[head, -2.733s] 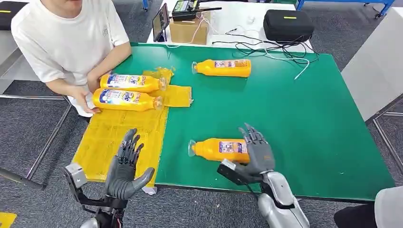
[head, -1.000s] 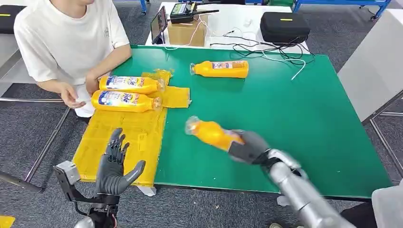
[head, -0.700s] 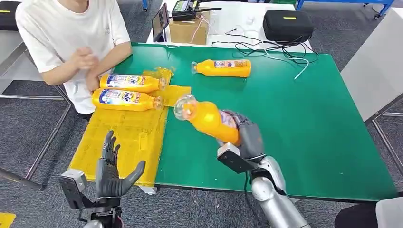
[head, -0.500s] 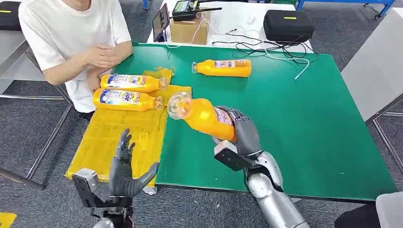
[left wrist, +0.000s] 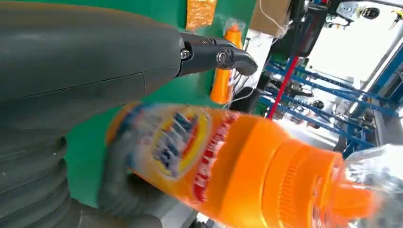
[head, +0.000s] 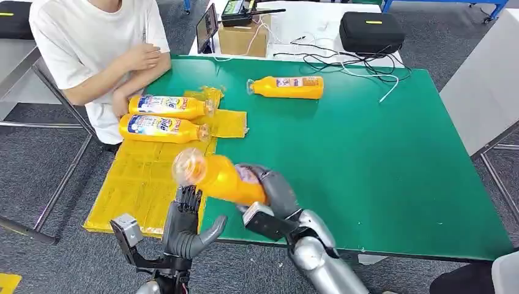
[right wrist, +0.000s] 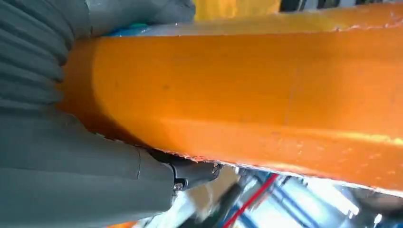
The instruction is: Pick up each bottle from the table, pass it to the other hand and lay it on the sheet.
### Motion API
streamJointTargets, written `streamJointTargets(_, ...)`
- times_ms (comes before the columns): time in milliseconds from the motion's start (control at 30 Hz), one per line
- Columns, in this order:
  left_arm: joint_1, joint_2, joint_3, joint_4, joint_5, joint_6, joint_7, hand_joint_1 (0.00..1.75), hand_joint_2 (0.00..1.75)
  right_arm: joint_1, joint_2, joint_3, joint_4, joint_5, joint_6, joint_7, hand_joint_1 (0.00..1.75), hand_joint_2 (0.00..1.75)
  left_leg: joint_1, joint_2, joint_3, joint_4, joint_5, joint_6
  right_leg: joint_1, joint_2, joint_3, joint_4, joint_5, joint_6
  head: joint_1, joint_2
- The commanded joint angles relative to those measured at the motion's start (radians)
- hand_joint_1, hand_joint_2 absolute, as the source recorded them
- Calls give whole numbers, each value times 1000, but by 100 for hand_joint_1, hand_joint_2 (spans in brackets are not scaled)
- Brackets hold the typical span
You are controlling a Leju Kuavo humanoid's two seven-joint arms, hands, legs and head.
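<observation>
My right hand grips an orange bottle by its base, held in the air with the clear cap pointing left over the sheet's edge. The same bottle lies against that hand's palm in the right wrist view. My left hand is open, fingers up, just below the bottle's neck; the left wrist view has the bottle close in front of the thumb. Two orange bottles lie side by side on the yellow sheet. Another orange bottle lies on the green table at the back.
A person in a white shirt sits at the table's far left corner with arms folded near the two laid bottles. A cardboard box, a black case and loose cables are behind the table's far edge.
My right hand lifted the bottle off the table and carried it left to my left hand, which shifted toward it. The person drew one hand back from the laid bottles.
</observation>
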Motion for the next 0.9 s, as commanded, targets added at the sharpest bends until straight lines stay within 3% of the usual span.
streamJointTargets(33,-46,42,-64,65,28,41,0,0,175,-16,20,130,78,-38,25,-5,175,175,0,1,1,-1,0,-1,0,1,1,-1,0,-1,0,0)
streamJointTargets(500,-66,55,-103,101,58,75,6,0,175,-20,10,194,83,-58,19,7,175,175,1,2,5,-1,-1,-2,1,0,5,-1,-1,-2,0,0)
streamJointTargets(533,-66,55,-103,101,58,75,6,44,175,-20,10,194,83,-58,19,7,175,175,0,1,3,-1,0,-1,1,0,2,-1,0,-2,0,0)
streamJointTargets(567,-68,50,-98,106,67,79,11,175,175,-21,12,195,80,-58,17,8,175,175,0,1,2,-1,0,-1,0,0,2,-1,0,-2,0,0)
streamJointTargets(633,-74,47,-90,117,91,83,28,175,175,-22,15,194,80,-29,-31,18,175,175,1,2,4,-1,-1,-2,1,0,4,-1,-1,-3,0,0)
streamJointTargets(667,-74,45,-86,118,105,81,36,175,175,-21,18,191,82,-28,-40,21,80,175,0,1,2,-1,0,-1,1,0,1,-1,0,-1,0,0)
streamJointTargets(700,-74,46,-79,117,118,79,44,175,175,-20,23,188,85,-31,-47,23,9,175,0,1,1,-1,0,-1,0,0,1,-1,0,-1,0,0)
streamJointTargets(733,-75,48,-74,115,125,81,47,175,175,-15,30,179,85,-32,-74,11,0,0,1,2,3,-1,-1,-2,1,1,3,-1,0,-2,0,0)
streamJointTargets(900,-76,43,-43,109,178,86,72,175,175,0,41,154,77,-55,-123,-17,0,0,1,2,2,-1,-1,-1,1,1,2,-1,0,-2,0,0)
